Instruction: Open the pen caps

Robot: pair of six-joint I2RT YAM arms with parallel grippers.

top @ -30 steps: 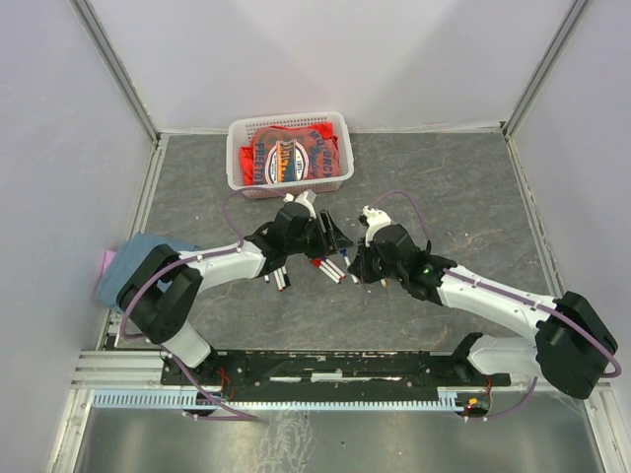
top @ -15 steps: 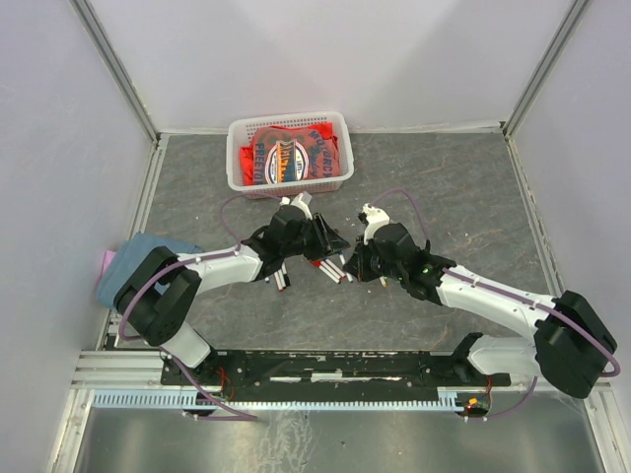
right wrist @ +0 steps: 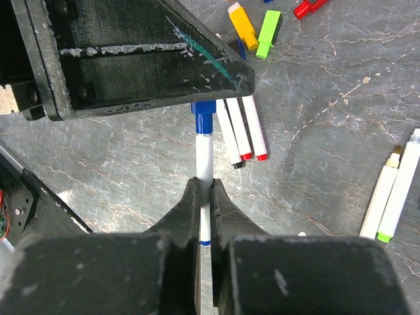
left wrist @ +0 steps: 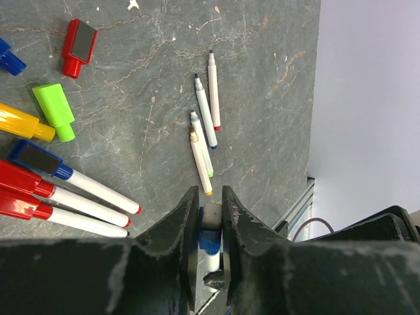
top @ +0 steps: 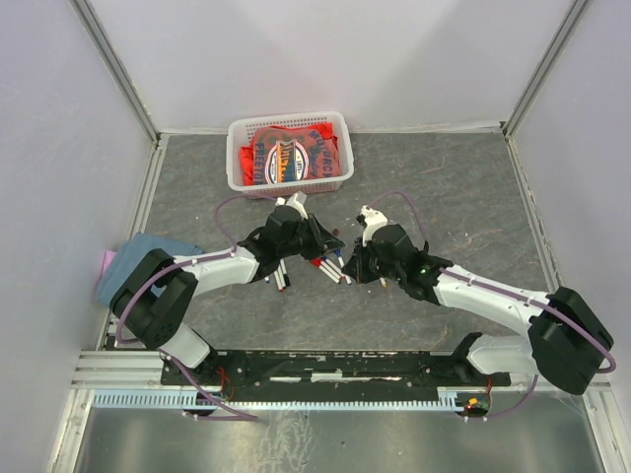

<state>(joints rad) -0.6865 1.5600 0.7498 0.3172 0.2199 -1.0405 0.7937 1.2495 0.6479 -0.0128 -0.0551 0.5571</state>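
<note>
A blue-capped pen (right wrist: 205, 154) with a white barrel hangs between the two grippers above the table. My right gripper (right wrist: 207, 184) is shut on its barrel. My left gripper (left wrist: 209, 197) is shut on its blue pen cap (left wrist: 210, 236), both fingers touching it. In the top view the left gripper (top: 330, 242) and right gripper (top: 351, 263) meet near the table's middle. Loose pen caps lie beyond: red (left wrist: 79, 39), green (left wrist: 56, 110), yellow (left wrist: 20, 122). Three capped pens (left wrist: 72, 197) lie to the left, several uncapped pens (left wrist: 205, 113) ahead.
A white basket (top: 290, 118) with red packets stands at the back. A blue cloth (top: 138, 254) lies at the left wall. Two uncapped pens (right wrist: 392, 191) lie right of the right gripper. Walls close in the grey table on three sides.
The left gripper's jaws have closed from wide open onto the blue cap. Both grippers have shifted slightly to the left and towards the back.
</note>
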